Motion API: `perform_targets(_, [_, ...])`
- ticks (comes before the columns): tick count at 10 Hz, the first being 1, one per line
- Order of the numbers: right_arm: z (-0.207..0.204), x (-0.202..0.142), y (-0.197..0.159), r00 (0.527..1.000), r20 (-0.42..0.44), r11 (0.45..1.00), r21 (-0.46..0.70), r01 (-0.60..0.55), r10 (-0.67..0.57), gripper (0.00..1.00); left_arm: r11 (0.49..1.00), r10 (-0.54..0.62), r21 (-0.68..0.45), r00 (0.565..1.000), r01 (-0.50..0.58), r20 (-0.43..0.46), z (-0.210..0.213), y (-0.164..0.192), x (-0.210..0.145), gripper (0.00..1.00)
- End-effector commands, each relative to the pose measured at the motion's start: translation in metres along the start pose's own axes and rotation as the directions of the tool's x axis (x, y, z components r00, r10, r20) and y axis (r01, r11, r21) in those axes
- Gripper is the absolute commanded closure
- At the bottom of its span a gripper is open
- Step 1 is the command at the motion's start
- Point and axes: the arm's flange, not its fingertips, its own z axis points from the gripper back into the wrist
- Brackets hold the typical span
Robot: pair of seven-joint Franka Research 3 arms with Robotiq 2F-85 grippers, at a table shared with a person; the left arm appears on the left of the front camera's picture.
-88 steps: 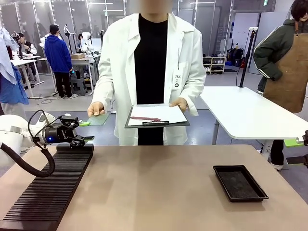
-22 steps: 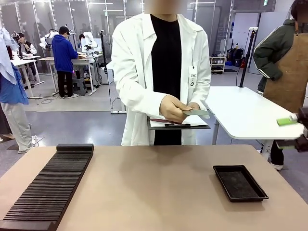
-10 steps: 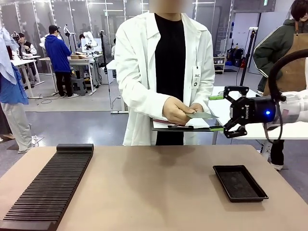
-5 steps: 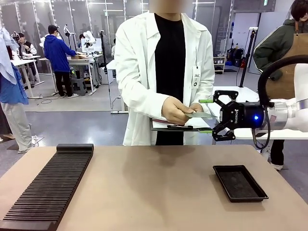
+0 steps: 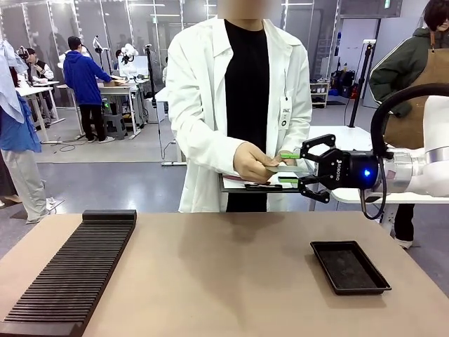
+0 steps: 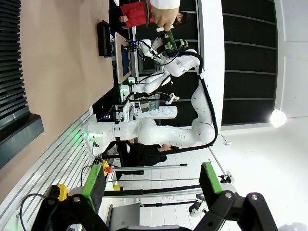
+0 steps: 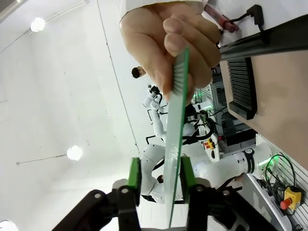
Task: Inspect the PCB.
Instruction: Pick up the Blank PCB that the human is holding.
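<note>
Right wrist view: PCB [image 7: 174, 134] edge-on within right end effector [image 7: 160, 168]; jaws apart.

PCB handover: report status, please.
Right gripper open, fingers either side of PCB. Person's hand holds its far end. Left gripper open, empty. Nothing in the way.

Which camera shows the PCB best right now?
Right wrist view: the PCB runs edge-on from the person's hand down between the right pincer's green pads, a gap on one side. Front view shows just a pale sliver at the hand. Left wrist view: too far off to tell.
</note>
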Motion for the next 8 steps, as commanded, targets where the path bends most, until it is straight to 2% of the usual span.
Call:
perform_targets(1, [-0.0052, 0.0009, -0.0041, 1.000, -0.003, 0.999, 0.029, 0.023, -0.023, 0.95, 1.000, 0.015, 0.007, 1.000, -0.015, 0.002, -0.0005, -0.0016, 0.0013, 0.00])
perform_targets(2, [-0.0048, 0.0022, -0.0053, 1.000, -0.002, 0.999, 0.031, 0.029, -0.029, 1.00, 1.000, 0.015, 0.007, 1.000, -0.015, 0.002, -0.0005, -0.0016, 0.0013, 0.00])
perform_targets(6, [-0.0075, 0.0065, -0.0053, 0.999, -0.014, 0.999, 0.033, 0.042, -0.042, 1.00, 1.000, 0.015, 0.007, 1.000, -0.015, 0.002, -0.0005, -0.0016, 0.0013, 0.00])
perform_targets(7, [-0.0058, 0.0074, -0.0073, 0.998, -0.050, 0.999, 0.004, 0.043, -0.042, 1.00, 1.000, 0.015, 0.007, 1.000, -0.015, 0.002, -0.0005, -0.0016, 0.0013, 0.00])
perform_targets(8, [-0.0011, 0.0042, -0.0087, 1.000, -0.003, 1.000, 0.010, 0.025, -0.025, 1.00, 1.000, 0.015, 0.007, 1.000, -0.015, 0.002, -0.0005, -0.0016, 0.0013, 0.00])
